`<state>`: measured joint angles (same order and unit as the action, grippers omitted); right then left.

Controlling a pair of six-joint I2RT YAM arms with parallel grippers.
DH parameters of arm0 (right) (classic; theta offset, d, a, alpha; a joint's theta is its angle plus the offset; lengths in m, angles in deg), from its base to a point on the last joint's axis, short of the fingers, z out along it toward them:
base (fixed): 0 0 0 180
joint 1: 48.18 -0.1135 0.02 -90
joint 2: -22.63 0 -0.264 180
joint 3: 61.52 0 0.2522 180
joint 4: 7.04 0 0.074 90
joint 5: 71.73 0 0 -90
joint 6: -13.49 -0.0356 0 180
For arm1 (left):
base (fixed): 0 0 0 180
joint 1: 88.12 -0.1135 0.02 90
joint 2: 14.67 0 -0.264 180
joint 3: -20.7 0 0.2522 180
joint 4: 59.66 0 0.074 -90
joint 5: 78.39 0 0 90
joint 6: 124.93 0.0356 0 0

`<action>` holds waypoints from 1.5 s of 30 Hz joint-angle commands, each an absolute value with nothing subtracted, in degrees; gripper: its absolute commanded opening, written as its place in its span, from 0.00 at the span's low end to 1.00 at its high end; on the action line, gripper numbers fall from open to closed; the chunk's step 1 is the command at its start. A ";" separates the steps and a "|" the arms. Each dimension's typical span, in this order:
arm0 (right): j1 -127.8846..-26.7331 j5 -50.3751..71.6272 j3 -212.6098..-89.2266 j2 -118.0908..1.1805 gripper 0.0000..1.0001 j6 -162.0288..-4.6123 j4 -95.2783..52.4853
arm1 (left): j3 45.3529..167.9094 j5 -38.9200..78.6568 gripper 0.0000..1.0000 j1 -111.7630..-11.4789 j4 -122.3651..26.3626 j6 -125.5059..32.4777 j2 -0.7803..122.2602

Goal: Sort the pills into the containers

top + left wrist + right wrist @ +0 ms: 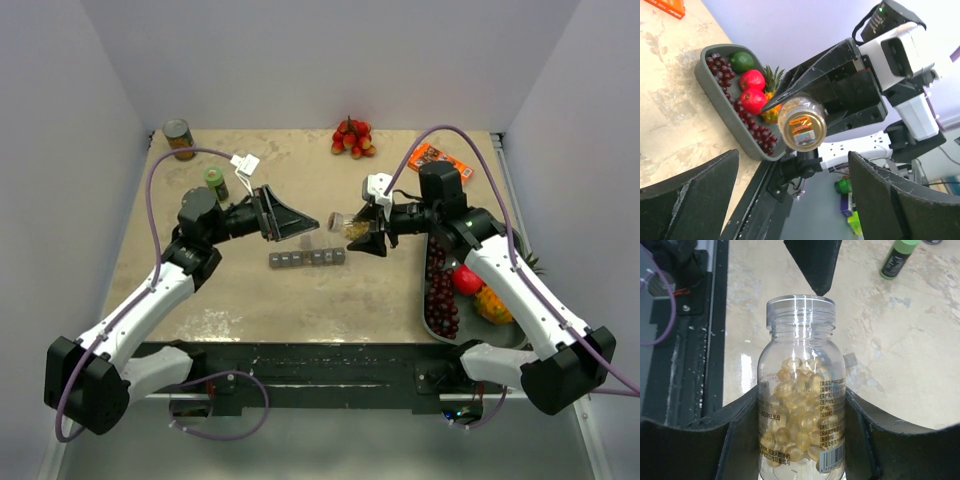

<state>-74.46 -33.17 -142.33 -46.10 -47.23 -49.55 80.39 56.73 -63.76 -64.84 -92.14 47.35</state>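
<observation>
Setting: mottled beige table (250, 300) between plain white walls.

- Containers (306, 258): grey compartment strip, flat at mid-frame of the top view. No pill shows in it; the lids are too small to read.
- Pill bottle (800, 405): clear, well filled with amber capsules, a clear cap on its neck. It lies level in the air just above and right of the strip, mouth toward frame left.
- Right gripper (372, 232): jaws clamped on the bottle's body.
- Left gripper (285, 215): jaws spread wide and empty, facing the bottle's mouth.
- Also present: green bottle (216, 181), tin can (179, 138), fruit tray (720, 102).

Progress, as judged: bottle lifted but still capped; pouring out and all the sorting remain.
</observation>
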 commanded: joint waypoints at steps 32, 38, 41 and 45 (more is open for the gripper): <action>-75.08 -35.41 -140.50 -46.81 0.00 -51.96 -43.58 | 94.05 62.05 0.13 -55.43 -61.38 -84.70 61.35; -74.55 -41.23 -134.35 -47.51 0.00 -70.04 -30.86 | 95.28 63.55 0.15 -54.90 -58.63 -75.54 62.06; -73.76 -46.23 -132.07 -48.83 0.00 -81.45 -21.47 | 94.41 63.81 0.17 -53.41 -61.70 -75.54 61.89; -73.58 -51.69 -127.95 -50.85 0.00 -97.65 -4.84 | 94.58 69.59 0.17 -52.52 -63.91 -70.12 62.24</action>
